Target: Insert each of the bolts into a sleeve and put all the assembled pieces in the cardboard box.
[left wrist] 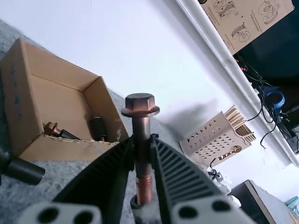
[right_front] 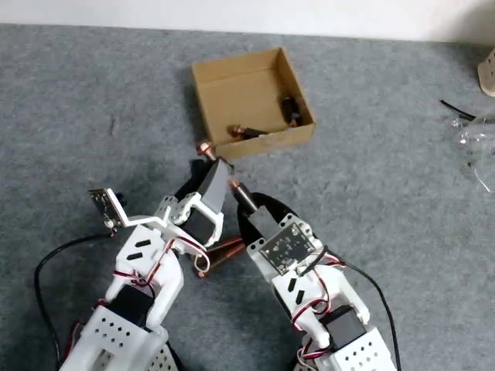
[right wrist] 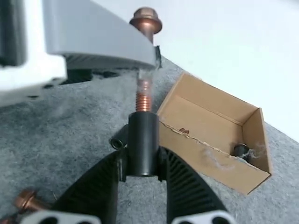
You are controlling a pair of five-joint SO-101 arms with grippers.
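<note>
Bolt (left wrist: 140,122) in left gripper (left wrist: 141,141), at sleeve (right wrist: 142,144)

The bolt (left wrist: 141,140) is glossy coppery metal, the sleeve (right wrist: 143,142) smooth matt black, the cardboard box (right_front: 247,97) rough-edged brown, the worktop (right_front: 402,193) fuzzy grey cloth.

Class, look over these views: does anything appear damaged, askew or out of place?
The cardboard box is damaged: the wall on the robot's side has a torn, ragged top edge, lower than the other walls. Nothing else stands out.
</note>
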